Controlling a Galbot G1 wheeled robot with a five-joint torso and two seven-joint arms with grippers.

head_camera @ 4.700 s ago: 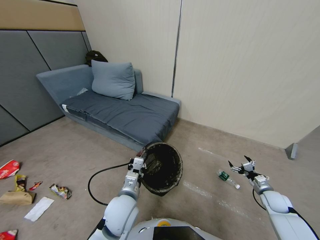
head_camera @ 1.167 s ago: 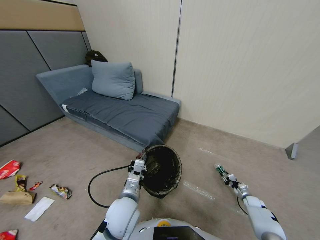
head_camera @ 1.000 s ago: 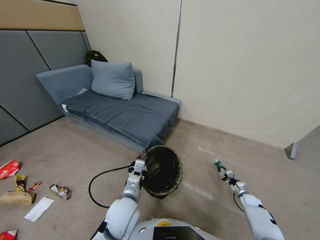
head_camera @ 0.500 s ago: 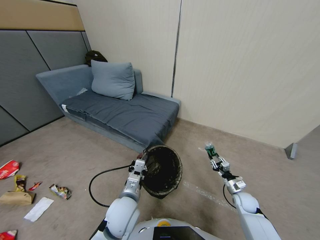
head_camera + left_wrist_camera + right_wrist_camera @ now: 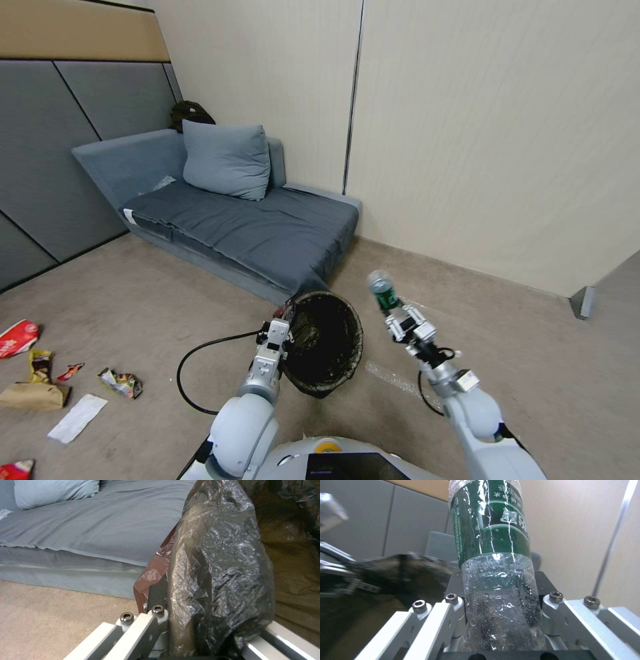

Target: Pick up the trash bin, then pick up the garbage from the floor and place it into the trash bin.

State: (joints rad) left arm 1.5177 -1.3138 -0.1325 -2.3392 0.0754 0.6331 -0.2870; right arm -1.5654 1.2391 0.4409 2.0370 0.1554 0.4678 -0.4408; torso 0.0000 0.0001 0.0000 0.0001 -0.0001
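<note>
The trash bin, lined with a crinkled black bag, hangs tilted in front of me, and my left gripper is shut on its left rim. In the left wrist view the bag liner fills the gap between the fingers. My right gripper is shut on a clear plastic bottle with a green label, held nearly level just right of the bin's mouth; the bottle stands between the right gripper jaws. More garbage lies on the floor at far left: a red cup, brown paper, a white napkin and wrappers.
A grey-blue sofa with a cushion stands against the wall behind the bin. A black cable loops over the floor left of my left arm. Bare floor stretches to the right as far as the beige wall.
My right gripper closed on the bottle that lay on the floor at right, then lifted it up and left to beside the bin. The left arm and bin stayed put.
</note>
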